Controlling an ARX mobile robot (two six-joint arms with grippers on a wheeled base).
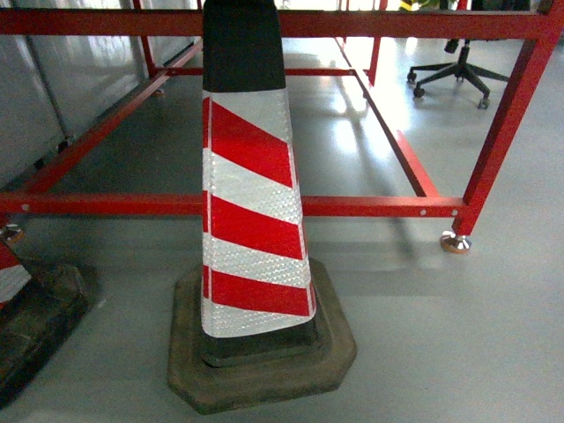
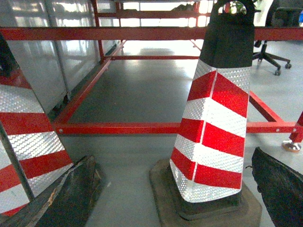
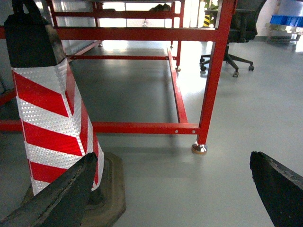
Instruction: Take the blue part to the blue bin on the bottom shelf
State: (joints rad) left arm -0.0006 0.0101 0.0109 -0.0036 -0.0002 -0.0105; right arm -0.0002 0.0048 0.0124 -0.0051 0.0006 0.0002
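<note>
A red-and-white striped cone (image 1: 251,194) with a black top stands on its dark rubber base right in front of the robot, filling the middle of the head view. A second cone (image 1: 7,273) is cut off at the left edge of that view. Behind both runs a low red frame (image 1: 370,206) of steel bars, its corner leg resting on a round metal foot (image 1: 456,241) on the grey floor (image 1: 458,344). An office chair (image 1: 458,66) stands farther back on the right.

The left gripper (image 2: 173,158) is released: its two dark fingers (image 2: 71,198) sit wide apart at the lower corners of the left wrist view, with nothing held between them. Beyond them stand the two cones, one on each side.

The right gripper (image 3: 173,157) is likewise spread, its fingers (image 3: 279,189) well apart with only bare floor beyond the gap. The cone is just beside its left finger in that view, though whether they touch cannot be told.

As for the task's thing, the only blue in sight is a small blue shape (image 3: 286,20) far off at the upper right of the right wrist view, past the chair. It is too small to tell whether it is a bin or a part
</note>
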